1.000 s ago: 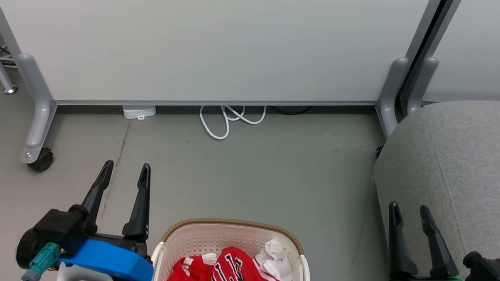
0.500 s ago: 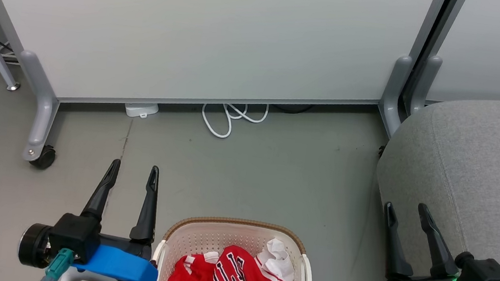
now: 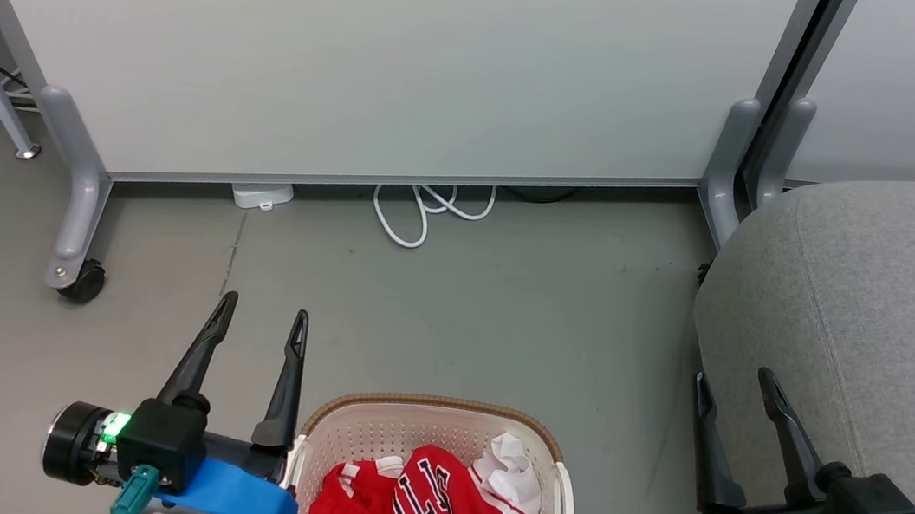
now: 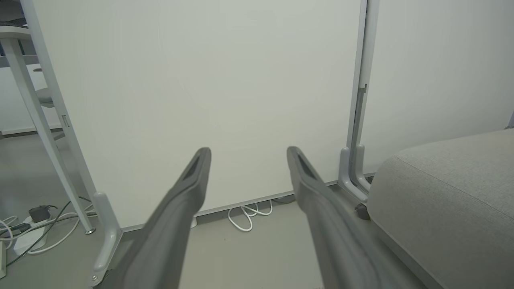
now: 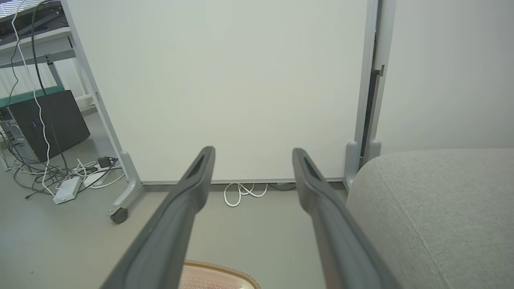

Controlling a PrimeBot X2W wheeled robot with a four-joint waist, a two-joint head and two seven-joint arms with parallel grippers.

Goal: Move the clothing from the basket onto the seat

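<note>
L claw [image 3: 264, 309] & R claw [image 3: 733, 375] agape

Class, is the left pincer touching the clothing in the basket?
Apart. The head view shows the left pincer beside the basket, outside its rim, clear of the clothing.

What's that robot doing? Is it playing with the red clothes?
It's a robot about to do a laundry job. The red clothing lies in the basket on the floor in front of it. Its left gripper and right gripper are both open and hold nothing, one on each side of the basket. The grey seat, where the clothes should go, is on its right. Nothing has been picked up yet.
</note>
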